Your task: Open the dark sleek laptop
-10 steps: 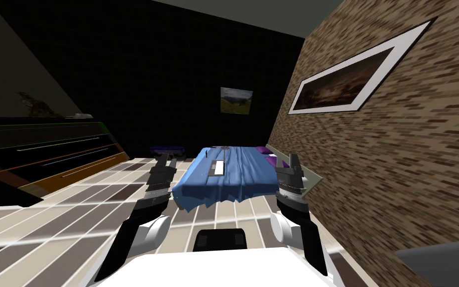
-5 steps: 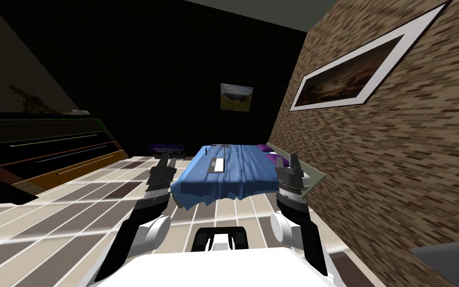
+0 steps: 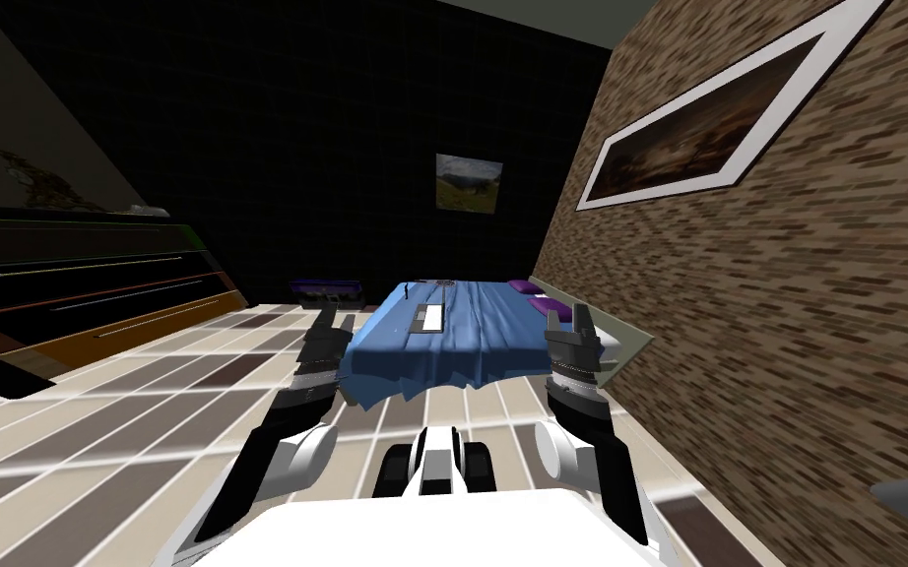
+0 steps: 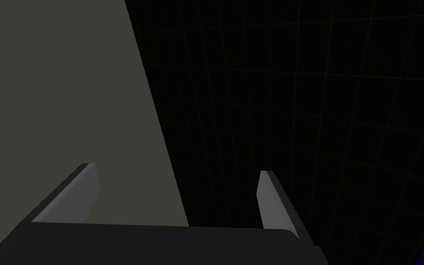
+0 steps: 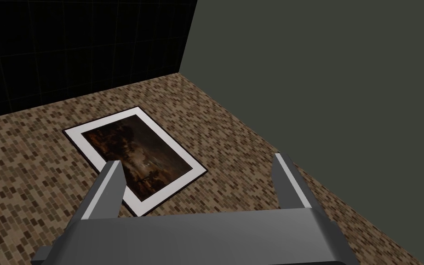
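A flat thin rectangle [image 3: 430,318] with a dark rim and a pale middle lies on the blue bed cover [image 3: 472,340], far ahead of me; it is too small to tell whether it is the laptop. Both arms are raised in front of my chest, well short of the bed. My left gripper [image 3: 329,317] [image 4: 174,184] is open and holds nothing. My right gripper [image 3: 574,320] [image 5: 197,177] is open too, and nothing sits between its fingers.
A dark chest of drawers [image 3: 88,295] lines the left side. A brick wall [image 3: 787,325] with a framed picture [image 3: 708,138] runs close along my right. Purple pillows [image 3: 546,307] lie at the bed's right side, and a low dark stand [image 3: 326,291] sits left of the bed. The tiled floor [image 3: 147,413] stretches between me and the bed.
The whole head view has shifted: the drawers slid left and the wall picture moved up and right, so I have moved. Both arms hold the same pose.
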`<state>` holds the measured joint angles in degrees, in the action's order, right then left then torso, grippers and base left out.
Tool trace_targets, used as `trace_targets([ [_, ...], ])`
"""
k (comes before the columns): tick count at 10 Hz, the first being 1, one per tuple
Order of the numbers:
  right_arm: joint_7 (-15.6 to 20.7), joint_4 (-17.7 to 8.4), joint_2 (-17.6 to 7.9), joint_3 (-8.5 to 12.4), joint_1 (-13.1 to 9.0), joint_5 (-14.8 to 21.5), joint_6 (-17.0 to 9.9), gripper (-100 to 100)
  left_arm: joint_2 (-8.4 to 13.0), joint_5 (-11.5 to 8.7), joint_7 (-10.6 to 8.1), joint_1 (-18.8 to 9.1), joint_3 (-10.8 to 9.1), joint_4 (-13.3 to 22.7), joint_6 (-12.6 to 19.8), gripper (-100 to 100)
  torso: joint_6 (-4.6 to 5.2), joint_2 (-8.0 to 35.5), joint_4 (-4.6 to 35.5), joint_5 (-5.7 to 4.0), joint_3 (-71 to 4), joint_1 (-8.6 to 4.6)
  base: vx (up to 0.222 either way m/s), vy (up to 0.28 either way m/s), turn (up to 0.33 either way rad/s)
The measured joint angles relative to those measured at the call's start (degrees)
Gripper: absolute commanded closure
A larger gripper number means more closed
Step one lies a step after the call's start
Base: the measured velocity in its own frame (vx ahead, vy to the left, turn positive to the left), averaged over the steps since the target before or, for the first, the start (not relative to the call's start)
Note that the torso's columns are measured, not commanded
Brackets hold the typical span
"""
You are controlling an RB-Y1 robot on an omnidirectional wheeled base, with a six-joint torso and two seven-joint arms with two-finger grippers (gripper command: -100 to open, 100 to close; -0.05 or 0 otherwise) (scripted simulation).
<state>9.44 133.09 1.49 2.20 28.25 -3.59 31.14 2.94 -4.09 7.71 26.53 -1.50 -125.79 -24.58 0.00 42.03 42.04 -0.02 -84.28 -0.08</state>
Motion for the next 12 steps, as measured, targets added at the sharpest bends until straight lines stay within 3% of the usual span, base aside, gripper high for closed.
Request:
trace_targets([
  [6, 0.00, 0.00, 0.00, 0.00, 0.00, 0.00, 0.00, 0, 5.21, -0.04, 0.45, -6.21, -0.13, 9.31, -0.07, -100, -0.01, 0.23, 0.24, 0.02, -0.29, 0.08, 0.023, -0.061, -0.003],
  [12, 0.00, 0.00, 0.00, 0.00, 0.00, 0.00, 0.00, 0, 6.48, 0.22, 1.29, -11.89, 0.31, 18.55, -1.17, -100, 0.00, 0.24, 0.24, 0.01, -0.29, 0.04, 0.026, -0.062, -0.003],
])
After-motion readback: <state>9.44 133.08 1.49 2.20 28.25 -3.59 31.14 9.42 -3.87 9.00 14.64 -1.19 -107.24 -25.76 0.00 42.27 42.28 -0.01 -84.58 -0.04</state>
